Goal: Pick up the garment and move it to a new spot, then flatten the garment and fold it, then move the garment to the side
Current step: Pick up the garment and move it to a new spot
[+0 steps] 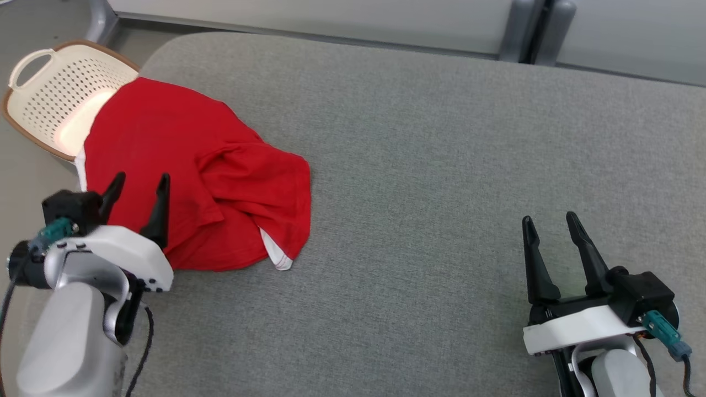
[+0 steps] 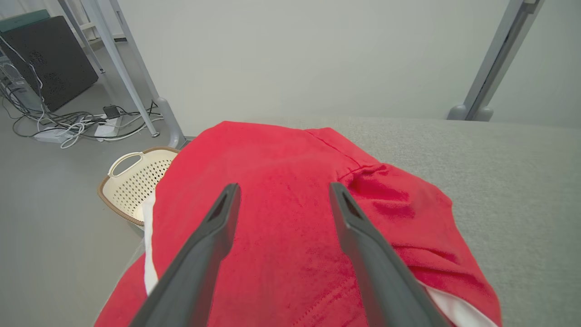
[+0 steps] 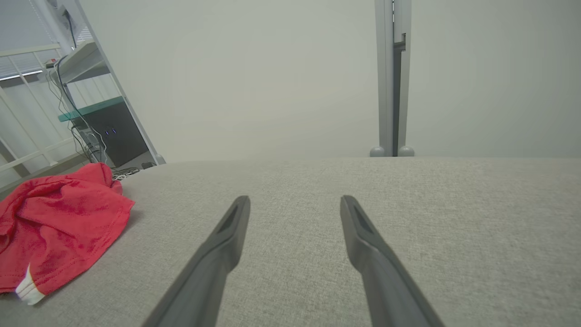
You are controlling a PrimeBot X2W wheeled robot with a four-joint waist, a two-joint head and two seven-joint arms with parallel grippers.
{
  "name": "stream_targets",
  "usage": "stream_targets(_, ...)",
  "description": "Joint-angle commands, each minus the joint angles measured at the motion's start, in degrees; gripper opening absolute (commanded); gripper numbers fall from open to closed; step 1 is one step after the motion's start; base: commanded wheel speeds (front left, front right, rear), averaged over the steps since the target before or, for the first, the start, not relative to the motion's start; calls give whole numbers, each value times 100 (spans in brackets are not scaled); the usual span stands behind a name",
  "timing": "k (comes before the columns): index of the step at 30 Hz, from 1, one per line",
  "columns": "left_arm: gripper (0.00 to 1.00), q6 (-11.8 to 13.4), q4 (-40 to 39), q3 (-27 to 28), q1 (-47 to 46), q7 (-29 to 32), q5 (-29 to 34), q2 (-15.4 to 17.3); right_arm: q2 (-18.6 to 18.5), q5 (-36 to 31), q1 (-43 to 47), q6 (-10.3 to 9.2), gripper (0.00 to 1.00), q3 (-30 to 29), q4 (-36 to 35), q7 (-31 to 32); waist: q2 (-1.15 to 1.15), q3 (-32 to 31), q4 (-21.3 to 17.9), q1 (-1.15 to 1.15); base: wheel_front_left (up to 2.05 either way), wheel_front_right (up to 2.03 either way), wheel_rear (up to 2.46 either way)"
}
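Note:
A red garment (image 1: 193, 171) with white trim lies crumpled at the left end of the grey padded table (image 1: 441, 165), one edge hanging over the table's left side. My left gripper (image 1: 140, 184) hovers open over the garment's near left part, nothing between its fingers. In the left wrist view the two dark fingers spread over the red cloth (image 2: 281, 213), around the left gripper (image 2: 281, 188). My right gripper (image 1: 549, 223) stands open above bare table at the lower right, far from the garment. The right wrist view shows the right gripper (image 3: 295, 200) and the garment (image 3: 59, 227) at its left.
A cream perforated basket (image 1: 49, 94) with a brown rim sits on the floor beyond the table's left end, partly covered by the garment. Grey metal frame posts (image 1: 529, 27) stand behind the table. Cables and a dark computer case (image 2: 45, 59) lie on the floor at the far left.

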Motion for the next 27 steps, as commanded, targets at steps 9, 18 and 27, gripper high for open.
stream_targets(9,100,-60,561,-441,-1043,900,-411,630,-18,-109,-256,0,100,74,-53,-8,0,590,-533,0,0,0,0)
stream_targets(18,32,-7,1388,-569,-1498,1224,-311,928,-19,-94,-321,0,100,130,-63,-8,0,738,-752,0,0,0,0)
stream_targets(27,0,-11,1782,-551,-1736,835,-420,999,-18,-25,-288,0,100,143,-33,-8,0,693,-758,0,0,0,0)
